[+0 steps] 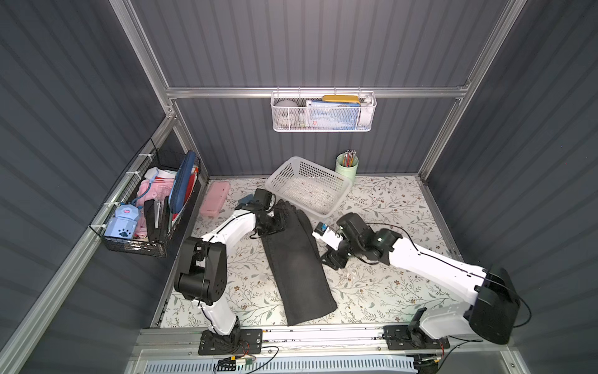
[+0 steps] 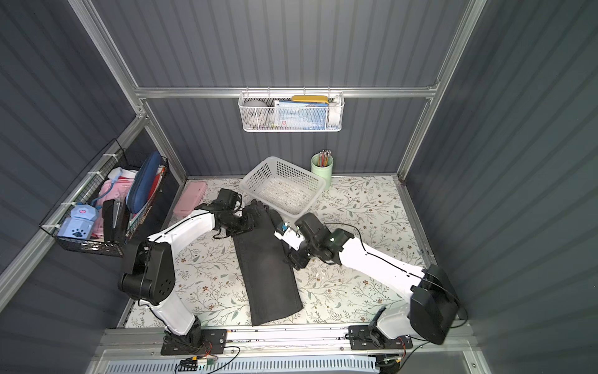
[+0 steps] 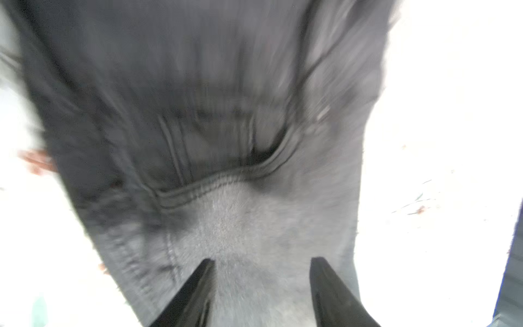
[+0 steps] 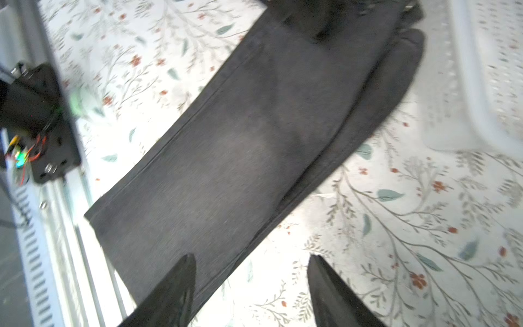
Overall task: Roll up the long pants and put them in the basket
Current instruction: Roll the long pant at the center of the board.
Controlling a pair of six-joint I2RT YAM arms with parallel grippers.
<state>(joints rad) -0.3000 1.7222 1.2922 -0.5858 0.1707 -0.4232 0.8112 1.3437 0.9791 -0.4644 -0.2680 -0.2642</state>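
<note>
The long pants (image 1: 299,262) (image 2: 268,268) are laid lengthwise down the middle of the floral table (image 1: 391,288), folded into one narrow strip. The hem edge is seen close to the near edge of the table, and the waist end is seen at the far end, just beside the near left side of the white basket (image 1: 284,168) (image 2: 259,171). Whether cloth and basket touch cannot be told.

The left gripper (image 1: 275,224) (image 2: 243,225) (image 3: 261,260) is held over the far left part of the pants, above a stitched pocket seam; its jaws are spread and no cloth is pinched between them. The right gripper (image 1: 331,260) (image 2: 296,259) (image 4: 252,257) is placed at the right edge of the strip, about midway along it; its jaws are likewise spread, one finger seen over the cloth edge and one over bare table.

Bare table is shown to the right of the pants, up to the right wall, and on the near left between the strip and the left arm's base. The far side is crowded by the basket, a green pen cup (image 1: 346,170) and a pink case (image 1: 214,198).
</note>
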